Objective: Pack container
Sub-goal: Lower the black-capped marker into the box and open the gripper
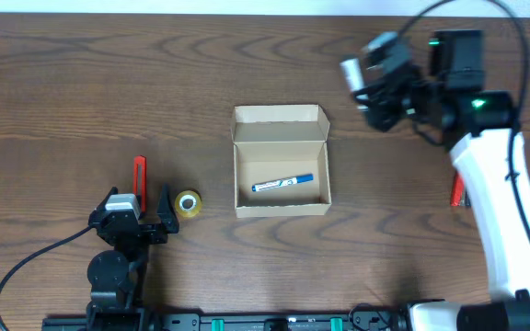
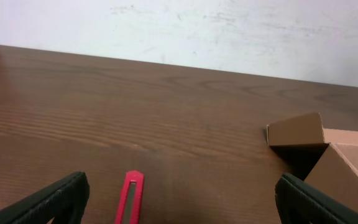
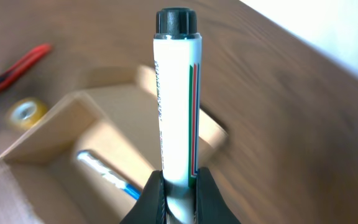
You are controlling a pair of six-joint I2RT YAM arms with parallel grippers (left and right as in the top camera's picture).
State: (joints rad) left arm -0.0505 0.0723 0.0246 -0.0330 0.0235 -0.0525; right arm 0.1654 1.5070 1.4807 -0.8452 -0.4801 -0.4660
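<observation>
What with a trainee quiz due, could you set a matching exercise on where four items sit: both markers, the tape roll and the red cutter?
Things:
1. blue marker
2. black-capped marker
3. yellow tape roll
4. red cutter

Places:
A. on the table just ahead of the open left hand
B. gripped in the right hand
C. lying inside the open container
D. on the table between the left hand and the container

Pairs: 1-C, 2-B, 3-D, 4-A

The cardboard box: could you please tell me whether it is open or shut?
Open. The box has its flap lid folded back, and a blue marker lies exposed inside in the overhead view.
</observation>
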